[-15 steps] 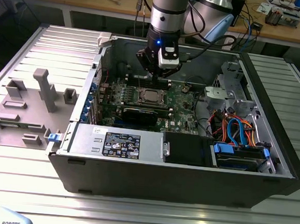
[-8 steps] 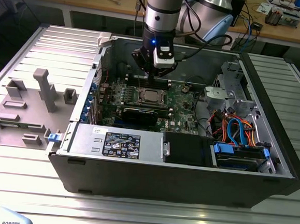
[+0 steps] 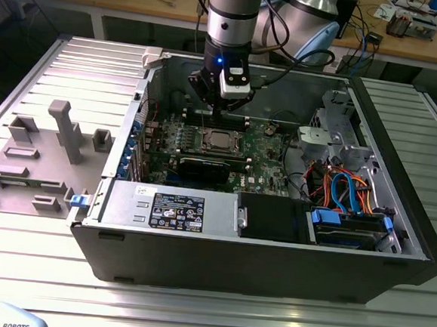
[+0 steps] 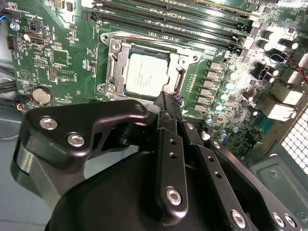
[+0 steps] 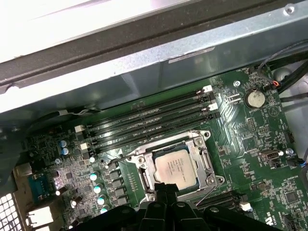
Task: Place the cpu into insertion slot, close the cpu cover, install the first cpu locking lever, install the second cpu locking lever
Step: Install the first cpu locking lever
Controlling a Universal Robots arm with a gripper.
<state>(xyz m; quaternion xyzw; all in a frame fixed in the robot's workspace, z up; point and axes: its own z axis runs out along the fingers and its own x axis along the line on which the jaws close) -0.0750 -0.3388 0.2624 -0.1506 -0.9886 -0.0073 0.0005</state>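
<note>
So the gripper [image 4: 169, 100] has its two black fingertips pinched together with nothing between them. The tips sit right at the edge of the cpu socket [image 4: 113, 47], though I can't tell if they actually touch it. The second wrist view gives you the gripper's whole black linkage and its screws up close. In the first wrist view the gripper [image 5: 167, 188] is just a dark tip at that same socket edge. Just past the tips is the cpu [image 4: 147, 72], a flat square chip with a pale silvery-grey top and faint print, lying level in the socket. The cpu cover [image 4: 117, 65] is down over it, a thin silvery frame hugging the chip's edges with the top showing through the window. The first wrist view has the same cpu [image 5: 174, 166] inside the cover [image 5: 208, 162]. Beyond the socket run long black memory slots [image 5: 144, 126], with a coin cell battery [image 5: 254, 98] off to one side. The exterior view adds the big picture: the gripper [image 3: 220, 120] hangs straight down into an open computer case [image 3: 233, 267], with the cpu [image 3: 220, 140] right under it. A long black card [image 3: 203, 166] sits just beside the socket, the power supply [image 3: 170, 205] is farther out, and blue cables [image 3: 349, 190] are well off toward the exterior view's right.
</note>
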